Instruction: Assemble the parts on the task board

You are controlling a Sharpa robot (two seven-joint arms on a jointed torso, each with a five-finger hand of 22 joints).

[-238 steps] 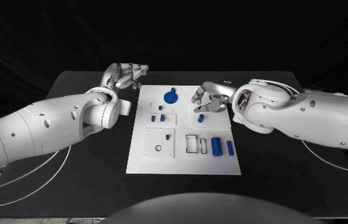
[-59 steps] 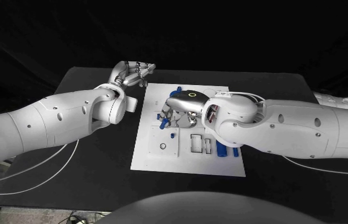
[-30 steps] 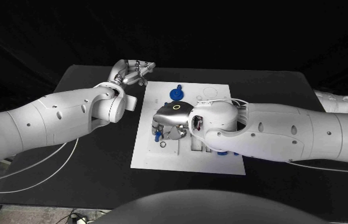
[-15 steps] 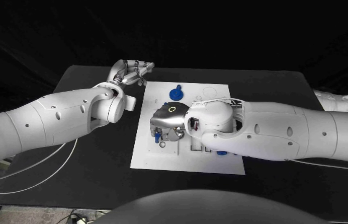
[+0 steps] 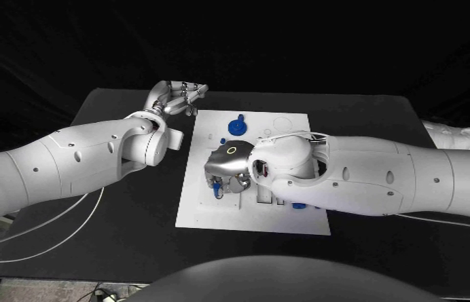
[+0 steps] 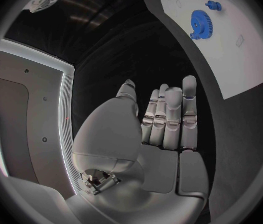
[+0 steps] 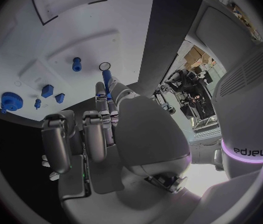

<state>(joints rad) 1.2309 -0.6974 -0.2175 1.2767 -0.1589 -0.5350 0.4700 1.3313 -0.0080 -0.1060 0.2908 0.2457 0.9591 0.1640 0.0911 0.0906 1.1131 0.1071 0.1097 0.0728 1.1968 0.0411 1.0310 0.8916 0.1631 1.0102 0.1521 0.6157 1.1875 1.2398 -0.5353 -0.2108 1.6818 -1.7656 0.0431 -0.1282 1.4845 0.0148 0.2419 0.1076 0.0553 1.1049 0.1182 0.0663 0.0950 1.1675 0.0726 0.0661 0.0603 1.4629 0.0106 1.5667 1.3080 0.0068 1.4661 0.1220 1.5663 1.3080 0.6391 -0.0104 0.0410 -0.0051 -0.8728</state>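
Note:
The white task board (image 5: 257,220) lies in the middle of the table. My right hand (image 5: 227,170) hangs over its left middle part and pinches a small blue peg (image 5: 215,188), which points down at the board. In the right wrist view the peg (image 7: 106,79) sits between my fingertips, just beside a black ring (image 7: 104,66) on the board (image 7: 19,35). A blue gear (image 5: 237,124) stands at the board's far end. My left hand (image 5: 176,98) hovers off the board's far left corner, holding nothing; its fingers (image 6: 169,114) are stretched out.
Another blue peg (image 7: 76,63) stands on the board near the ring, with two small blue blocks (image 7: 47,90) and the gear (image 7: 8,101) beyond. A blue cylinder (image 5: 299,205) peeks out under my right arm, which covers the board's right half.
My right hand has carried the blue peg from the board's right side across to its left middle, and in the last half second sank a little. The left hand has stayed put.

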